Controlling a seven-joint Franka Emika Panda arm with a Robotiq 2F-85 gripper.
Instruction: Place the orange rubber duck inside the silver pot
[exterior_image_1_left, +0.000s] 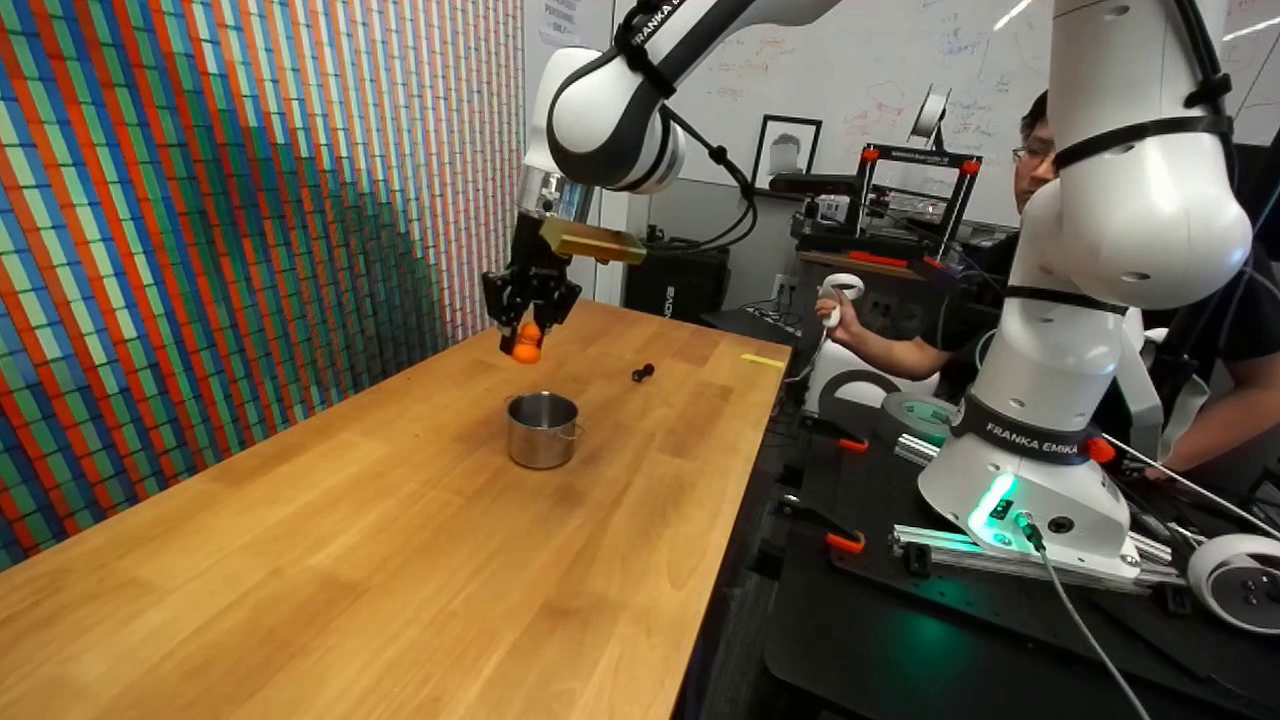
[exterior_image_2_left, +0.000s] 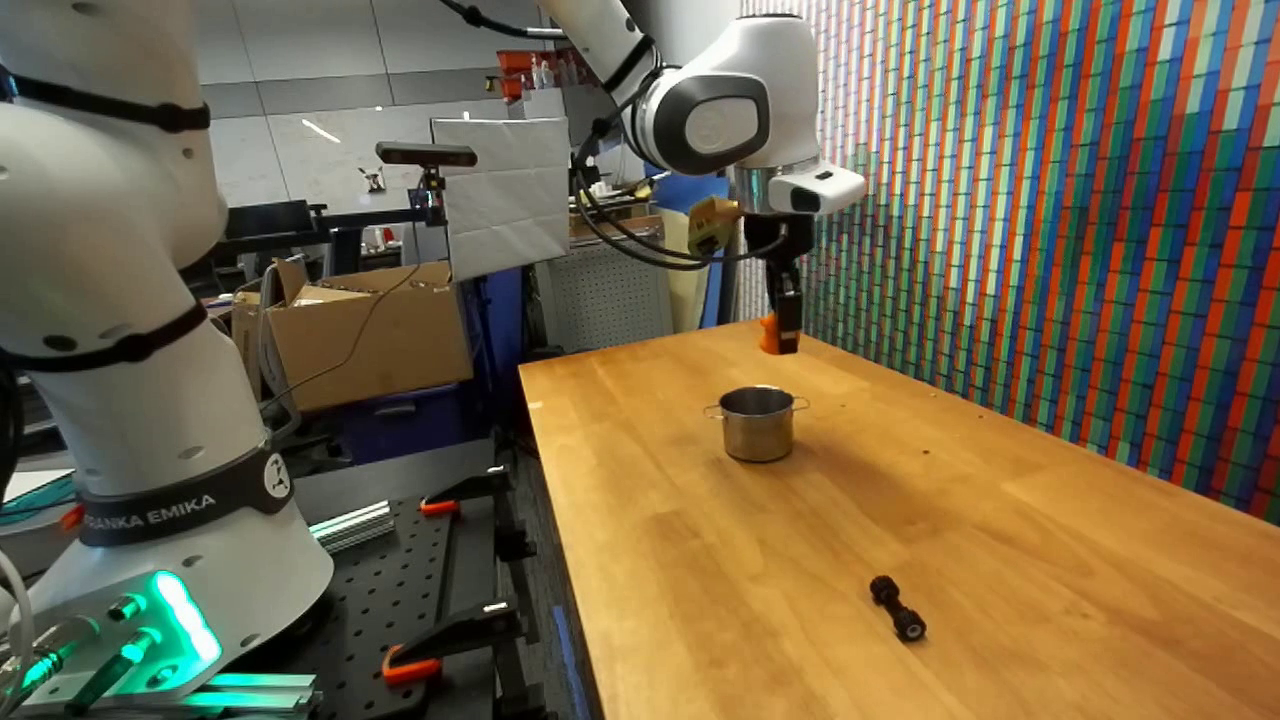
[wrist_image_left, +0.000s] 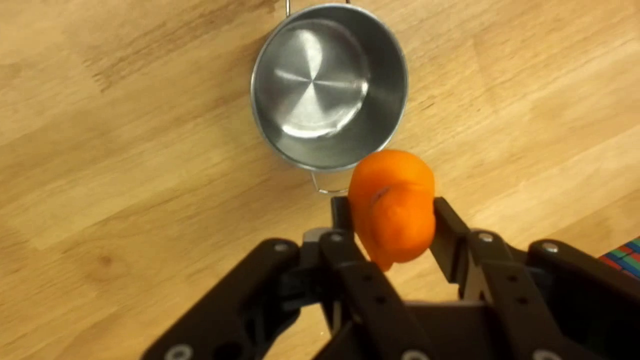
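Note:
The orange rubber duck (exterior_image_1_left: 526, 352) is held between the fingertips of my gripper (exterior_image_1_left: 530, 338), above the table. In the wrist view the duck (wrist_image_left: 392, 172) sits between both black fingers of the gripper (wrist_image_left: 392, 212), which press on its sides. It also shows behind a finger in an exterior view (exterior_image_2_left: 769, 336). The silver pot (exterior_image_1_left: 542, 440) stands upright on the table, with thin wire handles, in both exterior views (exterior_image_2_left: 758, 435). In the wrist view the pot (wrist_image_left: 387, 95) is ahead of the duck, its inside is bare, and the duck overlaps its near rim.
A small dark dumbbell-shaped item (exterior_image_2_left: 898, 608) lies on the wooden table (exterior_image_2_left: 700, 560). A coloured tiled wall (exterior_image_1_left: 250, 200) runs along one long side of the table. A person holding a white controller (exterior_image_1_left: 843, 290) is behind the robot base (exterior_image_1_left: 1030, 500).

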